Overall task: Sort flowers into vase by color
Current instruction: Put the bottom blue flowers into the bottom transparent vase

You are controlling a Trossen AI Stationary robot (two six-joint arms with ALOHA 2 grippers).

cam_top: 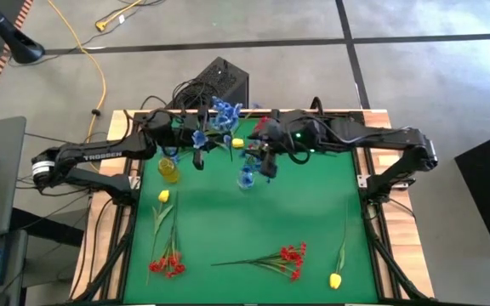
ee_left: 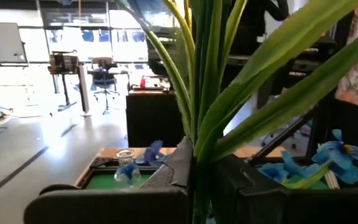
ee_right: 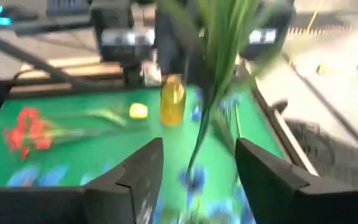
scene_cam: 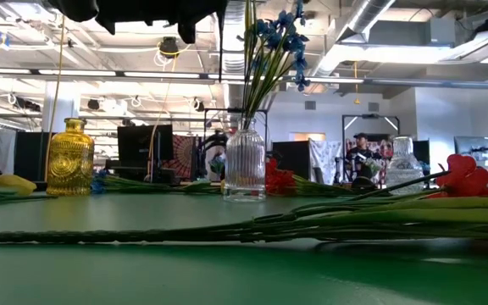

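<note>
The left claw (cam_top: 199,146) is clamped on the green stems of a blue flower sprig (cam_top: 222,113), held above the far end of the tabletop (cam_top: 253,221). The right claw (cam_top: 266,153) stands apart beside it, likely a handover. Red flowers (cam_top: 292,257) and yellow ones (cam_top: 335,280) lie unsorted near the front; a clear vase (scene_cam: 245,163) already holds blue blooms.

A green-topped table (cam_top: 253,221) carries a yellow glass vase (cam_top: 168,169), a clear vase (cam_top: 246,176), three red flower sprigs (cam_top: 289,257), and three yellow buds (cam_top: 335,280).
</note>
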